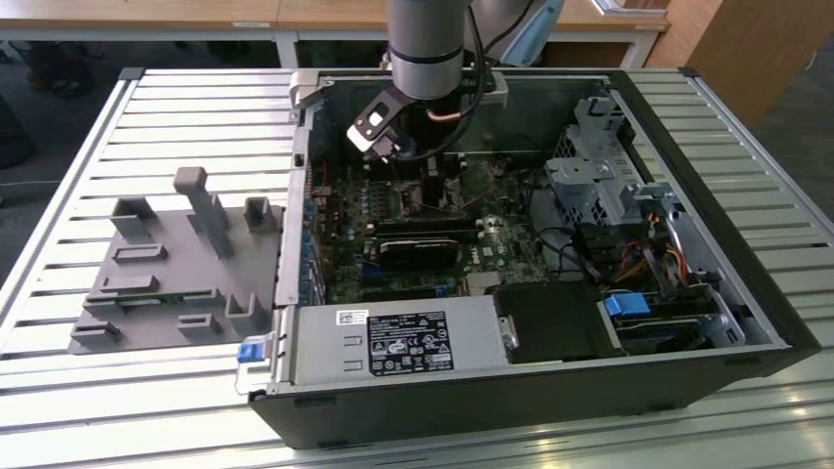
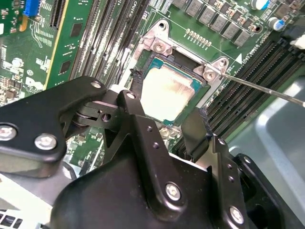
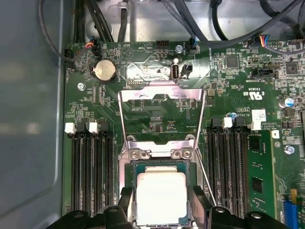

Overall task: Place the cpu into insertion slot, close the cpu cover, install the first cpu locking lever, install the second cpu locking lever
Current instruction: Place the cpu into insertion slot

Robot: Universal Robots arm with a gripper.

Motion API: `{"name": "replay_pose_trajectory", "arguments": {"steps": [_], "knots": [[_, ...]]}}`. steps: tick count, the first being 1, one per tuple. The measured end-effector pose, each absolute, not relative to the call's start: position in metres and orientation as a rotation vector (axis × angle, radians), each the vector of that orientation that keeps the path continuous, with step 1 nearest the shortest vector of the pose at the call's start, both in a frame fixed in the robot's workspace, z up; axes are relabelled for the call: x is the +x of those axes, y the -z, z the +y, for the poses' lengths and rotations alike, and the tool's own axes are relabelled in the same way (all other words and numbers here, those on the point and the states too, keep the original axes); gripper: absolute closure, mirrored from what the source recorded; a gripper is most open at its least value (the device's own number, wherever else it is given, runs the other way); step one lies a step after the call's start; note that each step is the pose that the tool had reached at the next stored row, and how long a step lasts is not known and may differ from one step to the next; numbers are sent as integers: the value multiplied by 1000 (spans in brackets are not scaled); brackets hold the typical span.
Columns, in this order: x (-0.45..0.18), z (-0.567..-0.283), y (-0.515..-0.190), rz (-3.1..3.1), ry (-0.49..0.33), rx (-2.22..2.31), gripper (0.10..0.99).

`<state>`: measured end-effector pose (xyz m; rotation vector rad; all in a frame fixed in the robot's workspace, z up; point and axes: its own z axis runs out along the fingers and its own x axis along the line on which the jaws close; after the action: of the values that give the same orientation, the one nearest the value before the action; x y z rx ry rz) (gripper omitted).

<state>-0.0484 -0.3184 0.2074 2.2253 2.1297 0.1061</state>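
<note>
The cpu [image 3: 161, 198] [image 2: 169, 93], a small square chip with a pale metal top, lies in the insertion slot on the green motherboard. My gripper [image 3: 162, 210] [image 2: 169, 100] straddles it, its black fingers [image 2: 136, 90] open on either side of the chip. The cpu cover [image 3: 162, 114], a silvery frame with an open window, stands swung up away from the socket. A thin locking lever [image 3: 204, 157] [image 2: 267, 90] is raised beside the socket, and another [image 3: 122, 129] is on the other side. In the exterior view the gripper [image 1: 420, 181] reaches down into the open computer case.
Memory slots [image 3: 93, 167] [image 3: 228, 167] flank the socket on both sides. Cables [image 3: 95, 24] hang near the case wall. The case [image 1: 729, 244] holds a black block [image 1: 417, 244], a power supply [image 1: 397, 342] and drive bays [image 1: 600, 176]. A grey fixture [image 1: 170, 264] sits on the slatted table at the exterior view's left.
</note>
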Motion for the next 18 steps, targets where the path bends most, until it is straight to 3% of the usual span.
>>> {"name": "replay_pose_trajectory", "arguments": {"steps": [4,7,10,13,14,15,18], "knots": [[-48,-318,-211,2131,-103,2227,502],[-46,-318,-212,2133,-97,2230,682],[-43,-318,-213,2137,-88,2235,737],[-43,-318,-214,2138,-85,2237,914],[-43,-318,-214,2138,-85,2237,914],[-43,-318,-214,2138,-85,2237,973],[-43,-318,-215,2138,-84,2237,980]]}}
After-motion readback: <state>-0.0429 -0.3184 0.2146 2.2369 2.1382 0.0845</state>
